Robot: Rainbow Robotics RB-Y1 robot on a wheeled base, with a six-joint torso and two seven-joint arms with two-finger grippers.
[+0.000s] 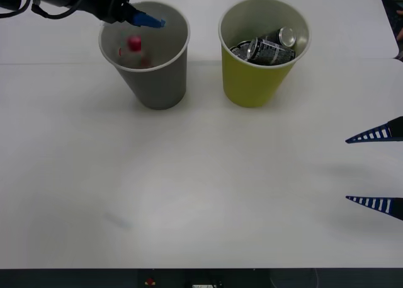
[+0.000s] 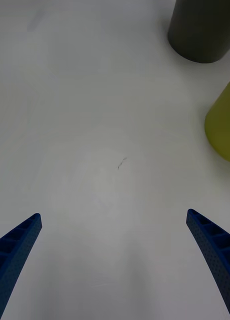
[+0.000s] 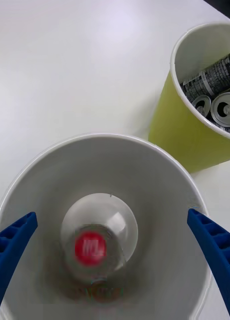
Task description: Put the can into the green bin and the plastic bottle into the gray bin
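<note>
Two bins, one bottle, several cans and two grippers, listed from the near edge of the table outward:

- Table (image 1: 189, 193): white, plain surface; a faint small dark mark lies on it in the right wrist view.
- Right gripper (image 1: 376, 169): at the right side of the table, nearer the robot than both bins and well apart from them. Its blue ribbed fingers (image 2: 17, 245) are spread wide with nothing between them, above bare table.
- Gray bin (image 1: 151, 80): stands upright on the far left part of the table, white rim, light gray inside.
- Plastic bottle (image 3: 97, 240): inside the gray bin, upright or nearly so, red cap facing up toward the left wrist camera, clear body around it. From the front its red cap (image 1: 135, 44) shows blurred within the bin.
- Left gripper (image 1: 148, 21): over the far rim of the gray bin, above its mouth. Its fingers (image 3: 210, 245) are apart, one to each side of the bin opening, holding nothing; the bottle sits below and free of them.
- Green bin (image 1: 255, 80): stands upright just beside the gray bin on its right, the two apart with a gap of table between them.
- Cans (image 1: 267, 47): dark with silver ends, lying heaped inside the green bin.
</note>
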